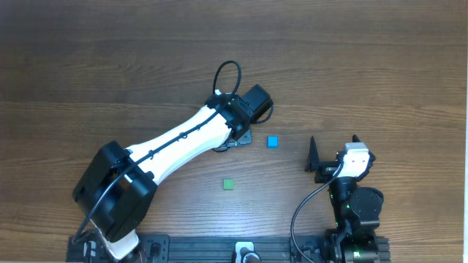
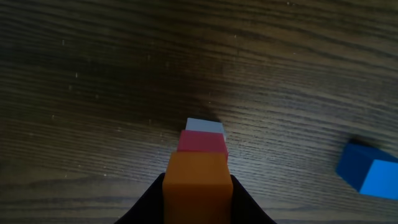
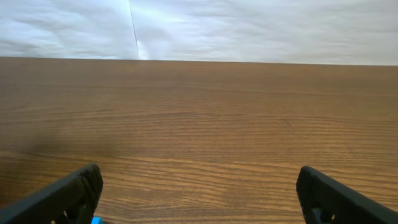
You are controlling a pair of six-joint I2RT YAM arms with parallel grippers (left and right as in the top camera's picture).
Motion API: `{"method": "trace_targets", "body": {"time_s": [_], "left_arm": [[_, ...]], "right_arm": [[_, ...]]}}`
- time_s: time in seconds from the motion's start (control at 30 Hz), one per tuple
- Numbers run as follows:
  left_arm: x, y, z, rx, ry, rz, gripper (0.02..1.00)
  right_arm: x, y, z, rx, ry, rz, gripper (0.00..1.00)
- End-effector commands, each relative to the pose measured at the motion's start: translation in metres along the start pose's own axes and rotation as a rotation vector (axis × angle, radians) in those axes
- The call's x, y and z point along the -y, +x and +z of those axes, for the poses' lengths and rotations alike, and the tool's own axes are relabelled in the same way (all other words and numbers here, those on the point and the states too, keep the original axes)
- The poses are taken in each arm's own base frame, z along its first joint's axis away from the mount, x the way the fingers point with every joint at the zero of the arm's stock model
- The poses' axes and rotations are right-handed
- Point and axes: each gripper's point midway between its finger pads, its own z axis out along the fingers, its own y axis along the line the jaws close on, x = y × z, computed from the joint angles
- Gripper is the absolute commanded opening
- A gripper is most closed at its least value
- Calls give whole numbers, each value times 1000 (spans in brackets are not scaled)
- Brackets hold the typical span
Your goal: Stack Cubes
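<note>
**Orange cube on stack, still gripped; two cubes loose**

The orange cube [image 2: 198, 190] is clenched in the left pincer [image 2: 198, 179] and held straight above the red cube [image 2: 203, 142], with the white cube [image 2: 206, 126] seen below that. Contact with the red cube cannot be confirmed. The grip is judged to be for alignment ahead of release. The green cube [image 1: 228, 184] lies loose on the table [image 1: 110, 58], nearer the arm bases. The blue cube [image 1: 273, 141] lies near the stack, apart from it. The right pincer [image 1: 333, 152] is spread wide with nothing in it. It is set back from the stack, likely to avoid collision.
</note>
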Motion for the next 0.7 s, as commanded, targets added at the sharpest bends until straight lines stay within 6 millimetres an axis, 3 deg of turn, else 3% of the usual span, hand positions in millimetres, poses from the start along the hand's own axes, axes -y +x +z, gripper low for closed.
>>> {"method": "trace_targets", "body": {"time_s": [0.03, 0.7], "left_arm": [[-3, -5, -6, 25, 9, -25, 77], [-3, -4, -2, 15, 1, -22, 119]], "right_arm": [[-3, 2, 1, 2, -13, -1, 991], [-3, 2, 1, 2, -13, -1, 991]]}}
